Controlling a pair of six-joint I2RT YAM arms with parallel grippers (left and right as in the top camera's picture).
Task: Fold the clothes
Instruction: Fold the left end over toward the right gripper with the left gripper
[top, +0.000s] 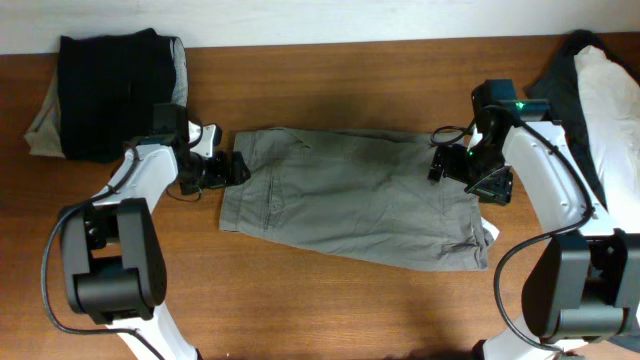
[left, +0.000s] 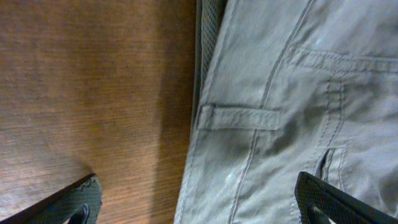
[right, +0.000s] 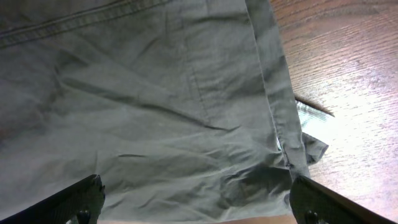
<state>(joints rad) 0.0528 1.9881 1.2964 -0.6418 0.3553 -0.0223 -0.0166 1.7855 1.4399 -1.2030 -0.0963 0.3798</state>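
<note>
Grey-green shorts (top: 350, 195) lie spread flat across the middle of the wooden table. My left gripper (top: 228, 170) is open at the shorts' left edge, the waistband side; in the left wrist view its fingers (left: 199, 208) straddle the seam and a belt loop (left: 239, 117). My right gripper (top: 448, 165) is open over the shorts' right end; in the right wrist view its fingers (right: 199, 205) span wrinkled cloth (right: 155, 106) near the hem (right: 280, 118). Neither holds anything.
A folded stack with a black garment on top (top: 110, 90) sits at the far left corner. A pile of dark and white clothes (top: 600, 90) lies at the far right. Bare wood (top: 300, 300) runs along the front.
</note>
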